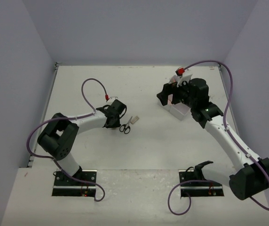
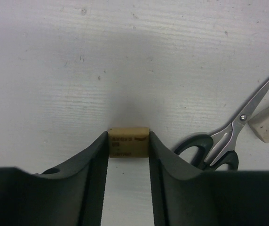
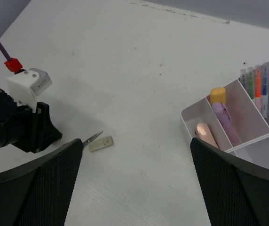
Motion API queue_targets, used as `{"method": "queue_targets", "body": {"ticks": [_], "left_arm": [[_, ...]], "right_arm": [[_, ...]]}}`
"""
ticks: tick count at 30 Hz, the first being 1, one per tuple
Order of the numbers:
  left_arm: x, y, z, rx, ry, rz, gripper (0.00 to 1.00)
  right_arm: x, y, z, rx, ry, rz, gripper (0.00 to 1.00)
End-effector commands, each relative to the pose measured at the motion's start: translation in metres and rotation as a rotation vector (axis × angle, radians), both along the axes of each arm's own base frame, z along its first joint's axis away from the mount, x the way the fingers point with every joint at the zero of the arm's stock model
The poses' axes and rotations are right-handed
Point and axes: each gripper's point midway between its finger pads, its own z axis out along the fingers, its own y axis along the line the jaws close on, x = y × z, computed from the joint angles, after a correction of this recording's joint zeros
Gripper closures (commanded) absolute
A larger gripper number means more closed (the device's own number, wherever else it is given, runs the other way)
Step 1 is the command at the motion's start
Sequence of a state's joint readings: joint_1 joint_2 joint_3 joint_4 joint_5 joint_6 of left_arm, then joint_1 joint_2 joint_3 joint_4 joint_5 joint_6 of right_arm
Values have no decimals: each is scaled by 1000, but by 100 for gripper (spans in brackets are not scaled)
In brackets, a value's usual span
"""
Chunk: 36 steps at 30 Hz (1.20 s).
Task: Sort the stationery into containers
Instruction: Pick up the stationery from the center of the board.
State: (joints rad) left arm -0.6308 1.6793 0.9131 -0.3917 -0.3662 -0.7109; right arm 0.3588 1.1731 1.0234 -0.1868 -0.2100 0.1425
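L gripper [image 2: 128, 138] sits low over the table [image 2: 125, 56]. Its fingers [image 2: 94, 179] are flush against both sides of a small tan eraser [image 2: 128, 143], so it is closed onto that piece. The eraser looks to be lying flat on the surface, not yet lifted. How firm the squeeze is can't be judged from the wrist view. The pinch goes across the block's flat sides, prob. because parallel faces give the pads a square seat w/ no twist.

Just R of that finger are the black-handled scissors [image 2: 219, 146], blades shut and pointing away. A white eraser [image 2: 268, 125] lies just beside the blade tips, apart from them. Both are close enough that a straight vertical lift seems wise, to avoid dragging the handles along.

Farther across the table is the white divided box [image 3: 187, 118], well apart from the loose items. One compartment holds the fat yellow and purple markers, the next one the pink [image 3: 205, 134]. The far strip holds the thin pens [image 3: 257, 84], so sorting is by type.

R gripper [image 3: 137, 141] hangs beside the box w/ jaws spread wide and nothing btwn them. It is idle and tilted toward the L arm's work area.

My read: the task is partly done. Two erasers and the scissors are left, and the tan eraser's pickup is the step in hand.
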Motion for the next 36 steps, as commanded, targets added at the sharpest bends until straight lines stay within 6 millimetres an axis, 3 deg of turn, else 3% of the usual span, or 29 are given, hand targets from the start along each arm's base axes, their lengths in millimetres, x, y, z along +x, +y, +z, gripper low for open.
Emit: {"method": "queue_targets", "body": {"ticks": [1,3,5,9,13,14,16,17,21,27,32,36], "left_arm": [[-5,-1,-14,5,33,-31,72],[-7,-5,-11,-12,35,-78,91],[-7,-8,-4,-24,21,-120,99],[-9,-16,28,-94,-87,-214,100],[-10,-46,76,-252,-282,-378,100],[-11,-53,87,-273,-336,-412,100],[-28,-81,128,-327,-526,-560,100],[-37,-91,141,-340,-606,-615,100],[-70,-110,174,-387,-843,-757,100],[-98,-105,202,-397,-1020,-818,100],[-122,-110,206,-409,-1068,-958,100],[-131,-112,207,-425,-1081,-1017,100]], "right_arm": [[-4,5,28,69,-92,28,1],[-3,5,31,99,-91,9,1],[0,4,31,135,-68,-28,1],[-10,25,33,196,-9,85,1],[-33,61,40,358,112,280,1],[-30,64,37,395,153,267,1],[-54,95,46,482,282,443,1],[-62,108,41,482,347,476,1],[-93,148,8,399,440,473,1],[-97,135,-28,333,478,295,1],[-142,144,-47,185,550,377,1],[-154,132,-57,125,541,336,7]]}}
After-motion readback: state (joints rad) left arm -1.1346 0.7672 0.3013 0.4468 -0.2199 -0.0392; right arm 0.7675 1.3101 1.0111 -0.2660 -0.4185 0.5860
